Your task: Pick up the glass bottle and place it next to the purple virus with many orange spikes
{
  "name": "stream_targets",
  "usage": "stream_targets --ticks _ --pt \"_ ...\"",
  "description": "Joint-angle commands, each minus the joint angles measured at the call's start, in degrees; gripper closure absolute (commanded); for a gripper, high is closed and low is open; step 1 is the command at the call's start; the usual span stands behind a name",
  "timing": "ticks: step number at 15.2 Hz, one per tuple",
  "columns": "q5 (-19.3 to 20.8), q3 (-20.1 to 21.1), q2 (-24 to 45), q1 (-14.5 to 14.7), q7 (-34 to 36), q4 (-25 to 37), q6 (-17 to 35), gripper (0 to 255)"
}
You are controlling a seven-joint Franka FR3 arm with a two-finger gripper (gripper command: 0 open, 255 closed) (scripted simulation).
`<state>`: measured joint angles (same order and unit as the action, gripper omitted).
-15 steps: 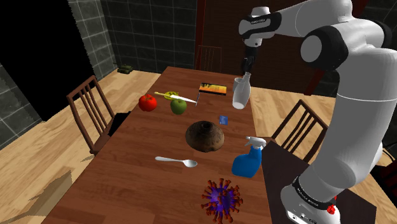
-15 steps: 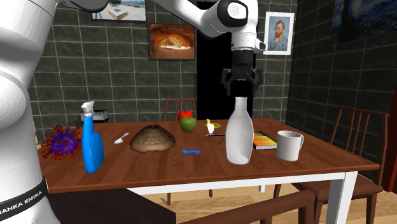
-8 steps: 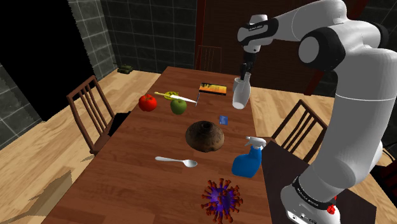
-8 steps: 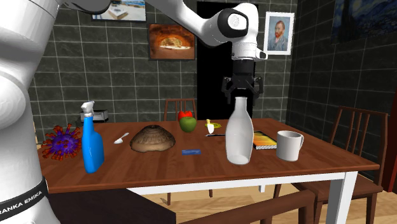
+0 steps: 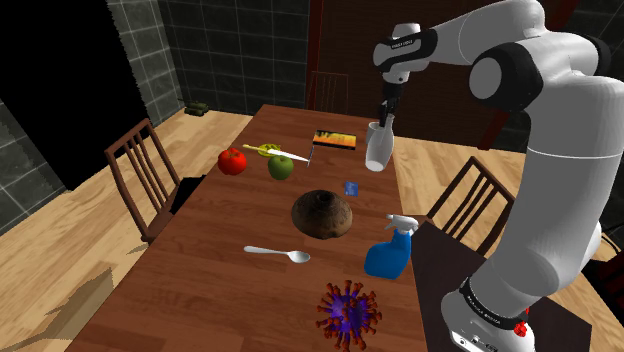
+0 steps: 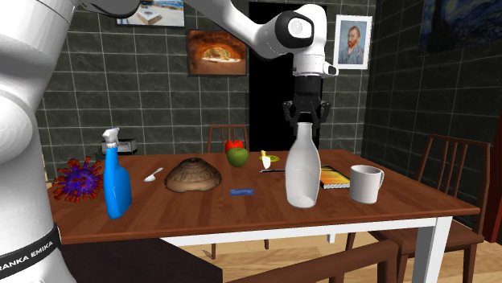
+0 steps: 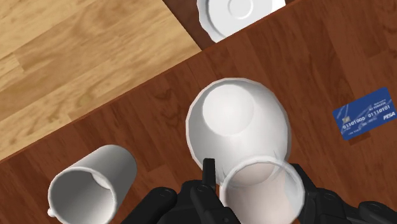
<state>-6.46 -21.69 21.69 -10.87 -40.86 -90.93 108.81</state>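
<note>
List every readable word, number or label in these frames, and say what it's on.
"PESA": blue card on the table beside the bottle; its digit rows are too small to read.
"RANKA EMIKA": black band at the base of the arm, cut off at the frame edge.
Lettering on the arm's wrist link: too small to read.

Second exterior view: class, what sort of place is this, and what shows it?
Probably a home dining room: a long wooden table, wooden chairs around it, a framed portrait on the tiled wall.
</note>
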Motion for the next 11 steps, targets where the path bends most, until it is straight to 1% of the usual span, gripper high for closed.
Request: stream_targets --ticks 1,8,11 --pt "0.0 0.0 0.0 0.0 0.0 0.0 0.0 255" --pt "0.0 0.0 0.0 0.0 0.0 0.0 0.0 255" --pt "0.2 -0.1 -0.5 0.0 0.1 1.7 -2.1 255"
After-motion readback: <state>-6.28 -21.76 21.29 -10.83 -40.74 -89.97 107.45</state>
